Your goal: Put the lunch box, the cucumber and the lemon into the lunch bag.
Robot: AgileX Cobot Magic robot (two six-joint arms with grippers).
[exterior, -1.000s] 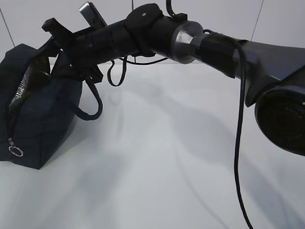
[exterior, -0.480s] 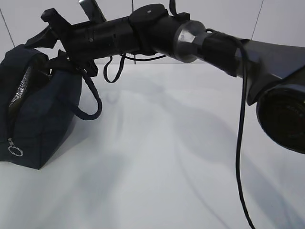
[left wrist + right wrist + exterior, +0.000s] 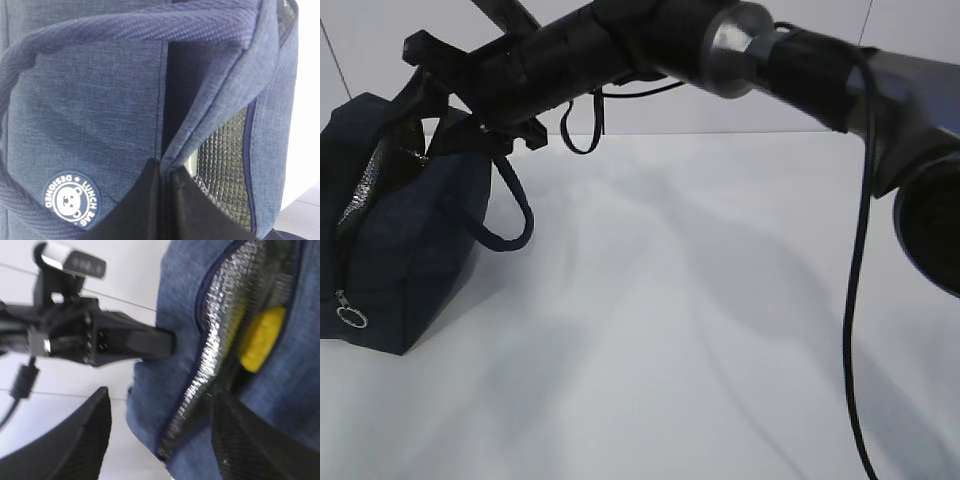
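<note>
Right under my right pincer (image 3: 160, 440) sits the lunch bag (image 3: 410, 240), and I see its blue cloth and shiny silver lining (image 3: 210, 345) up close. My right pincer is spread wide and holds nothing — one black finger (image 3: 70, 440) hangs out over the white table (image 3: 700, 320), the other is down at the bag's open mouth. Just past that finger, deep inside the bag, I spot the lemon (image 3: 261, 337), bright yellow against the lining. I cannot see the lunch box or the cucumber in any view.

My left pincer (image 3: 165, 200) is pinched tight on the bag's edge. Its two black tips press together, and the blue cloth flap runs up from between them. To the left of this pincer, low on the bag's side, is the round white bear logo (image 3: 71, 197). A thick padded handle (image 3: 135, 27) curves above the pincer, across the top of the view. To the right of it the silver lining (image 3: 225, 150) shows again.

From the outside view, my right arm (image 3: 620, 50) stretches from the right side over to the bag on the left. A loop handle (image 3: 510, 205) hangs down beside the arm's tip, and the zipper's silver ring pull (image 3: 352, 317) rests low on the bag's front.
</note>
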